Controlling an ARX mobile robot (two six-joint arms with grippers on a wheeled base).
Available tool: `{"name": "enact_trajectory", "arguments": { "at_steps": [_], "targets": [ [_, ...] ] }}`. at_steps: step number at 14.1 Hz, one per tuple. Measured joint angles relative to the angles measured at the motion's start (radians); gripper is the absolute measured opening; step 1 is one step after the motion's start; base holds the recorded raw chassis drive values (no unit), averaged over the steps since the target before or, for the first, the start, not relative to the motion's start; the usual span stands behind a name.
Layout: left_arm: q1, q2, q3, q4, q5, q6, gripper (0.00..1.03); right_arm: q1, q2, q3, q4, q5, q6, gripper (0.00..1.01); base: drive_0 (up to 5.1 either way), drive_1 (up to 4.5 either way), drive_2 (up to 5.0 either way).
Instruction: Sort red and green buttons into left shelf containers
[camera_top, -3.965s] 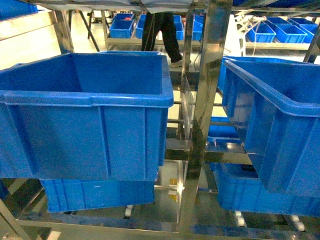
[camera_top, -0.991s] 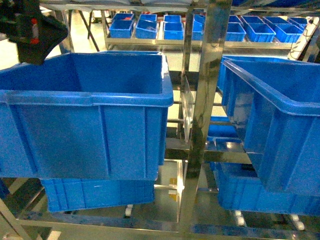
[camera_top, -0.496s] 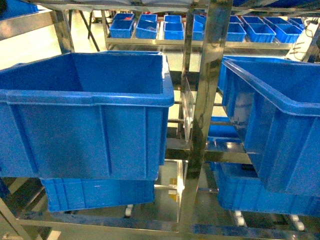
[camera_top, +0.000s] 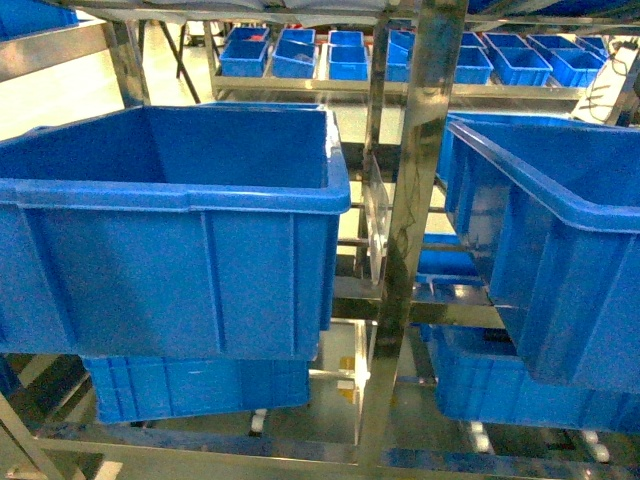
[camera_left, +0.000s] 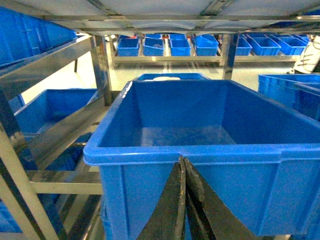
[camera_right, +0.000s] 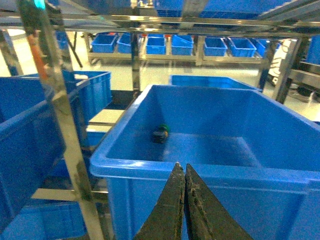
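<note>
Gone from the head view is the dark arm that hung over the left bin's far corner a second ago.
I see both end effectors clenched and empty: left end effector (camera_left: 183, 165) facing the left shelf bin (camera_left: 150, 152), whose visible floor is bare; right end effector (camera_right: 180, 170) facing the right bin (camera_right: 150, 167), where the green button (camera_right: 161, 133) lies near the far-left corner. No red button shows.

Bright, even light from overhead fills all three views, blowing the pale floor (camera_top: 60, 95) nearly white. Glare streaks the steel post (camera_top: 415, 200), and everything looks slightly soft.
</note>
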Motion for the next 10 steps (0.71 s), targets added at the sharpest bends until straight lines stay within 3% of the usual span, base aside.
{"name": "enact_trajectory", "arguments": {
  "at_steps": [10],
  "targets": [
    [-0.003, -0.276, -0.107, -0.170, 0.001, 0.000, 0.02, -0.005, -0.322, -0.143, -0.178, -0.003, -0.001, 0.02, 0.0, 0.00, 0.0]
  ]
}}
